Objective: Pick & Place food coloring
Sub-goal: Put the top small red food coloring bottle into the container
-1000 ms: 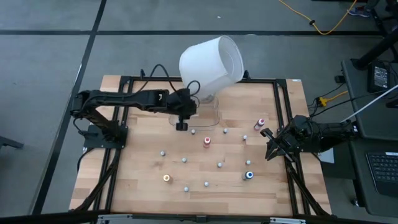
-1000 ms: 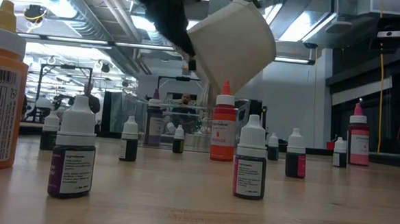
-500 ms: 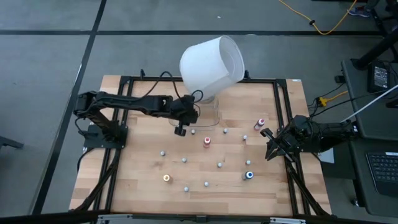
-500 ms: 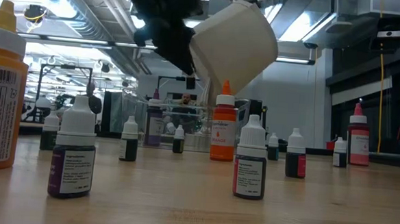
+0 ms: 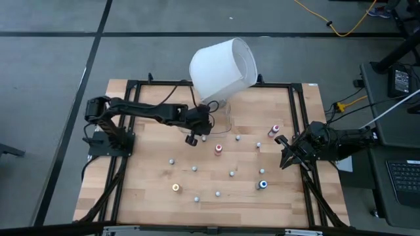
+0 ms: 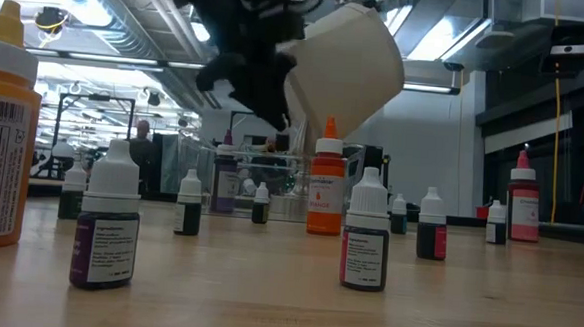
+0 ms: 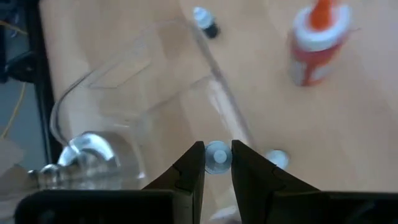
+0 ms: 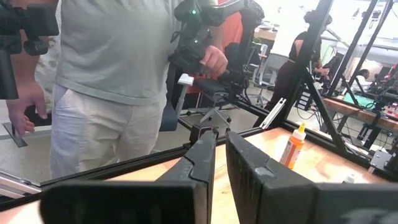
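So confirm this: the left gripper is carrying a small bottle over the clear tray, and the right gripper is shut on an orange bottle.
Wrong about the right gripper: the right wrist view shows it shut on nothing. The left gripper does carry a small bottle over the clear tray.

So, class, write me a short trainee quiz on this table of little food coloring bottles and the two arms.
1. True or false: the right pincer, waiting at the table edge, is open.
2. What sits between the fingers of the left pincer?
A. an orange-capped bottle
B. a white-capped bottle
C. the clear tray
3. Fill in: seen from above, the blue-capped bottle stands on the robot's ___ side of the table.

Key
1. False: it is shut and holds nothing.
2. B
3. right
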Action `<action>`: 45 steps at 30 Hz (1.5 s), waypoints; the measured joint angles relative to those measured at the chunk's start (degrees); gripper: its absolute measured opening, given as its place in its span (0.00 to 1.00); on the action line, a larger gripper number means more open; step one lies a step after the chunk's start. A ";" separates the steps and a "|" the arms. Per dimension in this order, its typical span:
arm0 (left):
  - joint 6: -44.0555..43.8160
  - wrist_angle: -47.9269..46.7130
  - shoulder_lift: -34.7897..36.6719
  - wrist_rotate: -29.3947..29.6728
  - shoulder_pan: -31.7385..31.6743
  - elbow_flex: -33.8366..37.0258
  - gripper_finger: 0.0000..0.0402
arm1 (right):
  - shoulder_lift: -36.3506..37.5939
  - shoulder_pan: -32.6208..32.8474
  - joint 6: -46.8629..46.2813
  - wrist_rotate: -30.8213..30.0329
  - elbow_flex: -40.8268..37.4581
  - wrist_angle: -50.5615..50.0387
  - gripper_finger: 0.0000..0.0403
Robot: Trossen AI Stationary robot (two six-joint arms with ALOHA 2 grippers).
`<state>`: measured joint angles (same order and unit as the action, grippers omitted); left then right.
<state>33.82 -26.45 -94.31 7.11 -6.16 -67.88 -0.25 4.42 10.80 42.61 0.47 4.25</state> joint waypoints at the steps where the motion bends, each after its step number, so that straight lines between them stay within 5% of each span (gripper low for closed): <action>1: 0.00 -0.57 -0.61 -0.32 -0.34 0.01 0.16 | 0.00 0.00 0.00 0.00 0.01 -0.01 0.11; 45: 3.47 2.65 -10.55 -8.54 -5.48 0.02 0.16 | -0.11 -0.02 -0.02 -0.02 0.02 -0.04 0.11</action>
<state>37.29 -23.79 -104.86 -1.44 -11.63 -67.85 -0.36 4.40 10.79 42.59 0.49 4.21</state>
